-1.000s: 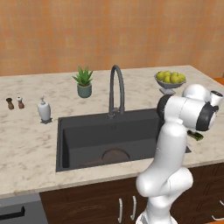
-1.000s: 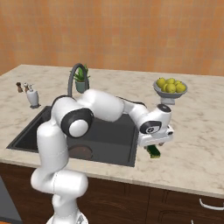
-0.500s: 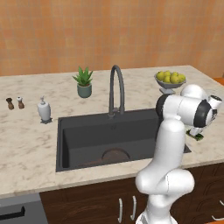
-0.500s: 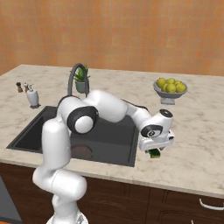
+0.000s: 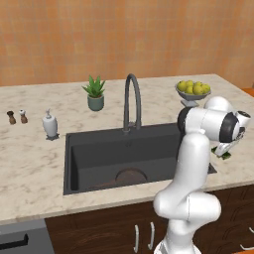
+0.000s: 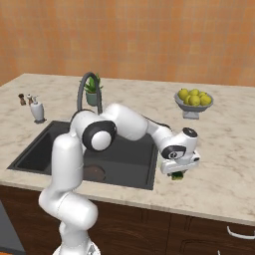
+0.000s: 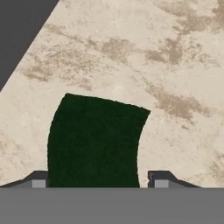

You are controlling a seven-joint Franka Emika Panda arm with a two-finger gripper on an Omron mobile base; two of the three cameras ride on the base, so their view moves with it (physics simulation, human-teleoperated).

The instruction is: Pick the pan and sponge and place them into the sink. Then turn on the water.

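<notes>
A rendered home kitchen.
A marble counter point(image 5: 30, 168) held a dark sink point(image 5: 94, 158) with gooseneck faucet point(image 5: 132, 101), soap dispenser point(image 5: 50, 125), potted plant point(image 5: 95, 93), lemon bowl point(image 5: 193, 92); wooden cabinets point(image 5: 99, 230) stood below.

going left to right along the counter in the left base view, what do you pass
pepper shaker → salt shaker → soap dispenser → potted plant → faucet → fruit bowl → sponge, under the gripper

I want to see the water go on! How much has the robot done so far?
Done: the dark round pan lies in the dark grey sink. In hand: the gripper straddles the dark green sponge on the marble counter. Left: sink the sponge, open the dry arched faucet.
</notes>
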